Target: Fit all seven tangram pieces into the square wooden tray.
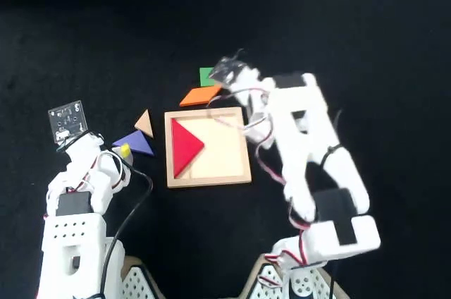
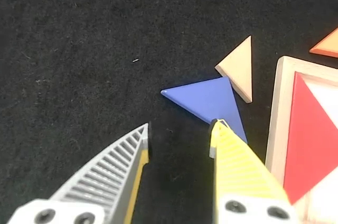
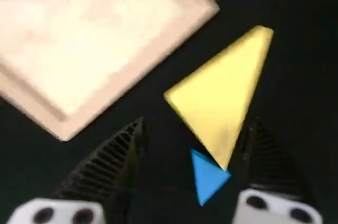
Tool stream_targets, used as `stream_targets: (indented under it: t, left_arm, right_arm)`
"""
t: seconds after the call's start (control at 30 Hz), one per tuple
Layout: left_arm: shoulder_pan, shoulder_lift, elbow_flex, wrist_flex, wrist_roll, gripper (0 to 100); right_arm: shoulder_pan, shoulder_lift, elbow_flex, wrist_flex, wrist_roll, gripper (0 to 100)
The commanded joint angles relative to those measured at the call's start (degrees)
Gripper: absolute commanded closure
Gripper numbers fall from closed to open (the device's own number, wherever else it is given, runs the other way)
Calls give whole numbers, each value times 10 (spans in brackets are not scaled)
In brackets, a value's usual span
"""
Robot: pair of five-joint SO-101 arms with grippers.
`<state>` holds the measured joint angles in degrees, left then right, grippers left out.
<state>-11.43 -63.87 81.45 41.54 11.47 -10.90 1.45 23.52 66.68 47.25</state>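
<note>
The left claw [image 2: 180, 131] hangs low over the black surface [image 1: 352, 45] with its two fingers partly open and nothing between them. Its yellow finger [image 2: 232, 160] sits right at the edge of the blue triangle [image 2: 208, 100]. Just past that lies a bare wood triangle [image 2: 238, 69], nearly touching the blue one. Beside both is the square wooden tray [image 2: 277, 113], with the big red triangle [image 2: 311, 134] lying flat inside against its near wall.

Over by the tray's far corner, the right claw [image 3: 198, 126] gapes wide, gripping nothing. A yellow triangle [image 3: 222, 97] lies on the surface between its black fingers, just outside the tray corner. I can't tell whether either finger touches it. A small light-blue triangle [image 3: 208, 176] pokes out beside the yellow one. From above, an orange piece [image 1: 199, 96] and a green piece [image 1: 206, 75] sit beyond the tray's far edge, close to that claw.
</note>
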Motion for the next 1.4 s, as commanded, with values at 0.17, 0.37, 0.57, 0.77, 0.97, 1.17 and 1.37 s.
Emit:
stream_targets:
  t: [0.17, 0.37, 0.57, 0.77, 0.97, 1.17, 1.37]
  left_arm:
    - [4, -7, -3, -11, 1, 801]
    - [7, -7, -3, -11, 2, 801]
    - [4, -7, -3, -11, 2, 801]
    - [5, -7, -3, -11, 3, 801]
    - [5, -7, -3, -11, 3, 801]
    - [4, -7, -2, -11, 2, 801]
    - [5, -7, -2, -11, 1, 801]
  right_arm:
    - [11, -35, 57, -77, -9, 707]
    - [41, -15, 73, -112, -8, 705]
    - [20, 38, 57, -120, -8, 708]
    - [20, 45, 39, -113, -16, 708]
    - [22, 82, 34, -123, -13, 708]
    - [24, 112, 6, -122, -16, 717]
    - [33, 115, -6, -131, -12, 792]
